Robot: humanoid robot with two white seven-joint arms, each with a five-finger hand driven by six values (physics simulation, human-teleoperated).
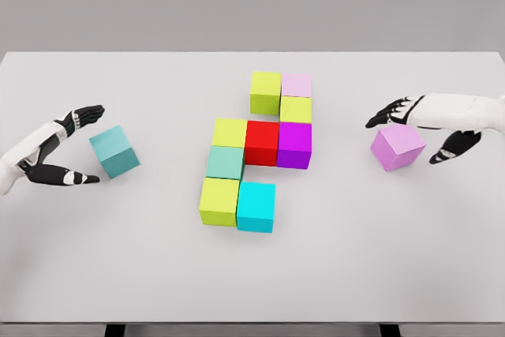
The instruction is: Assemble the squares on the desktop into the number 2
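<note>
The big white table (71, 274) holds a block shape in its middle, built around a red cube (261, 143). Nine cubes sit there, touching, and the 2 is not finished. Far to the left of the red cube, the left hand (67, 146) has its fingers spread wide around a teal cube (115, 151), not squeezing. Far to the right of the red cube, the right hand (418, 130) is wide around a tilted pink cube (398, 147). Each hand should close gently and grip flat sides.
</note>
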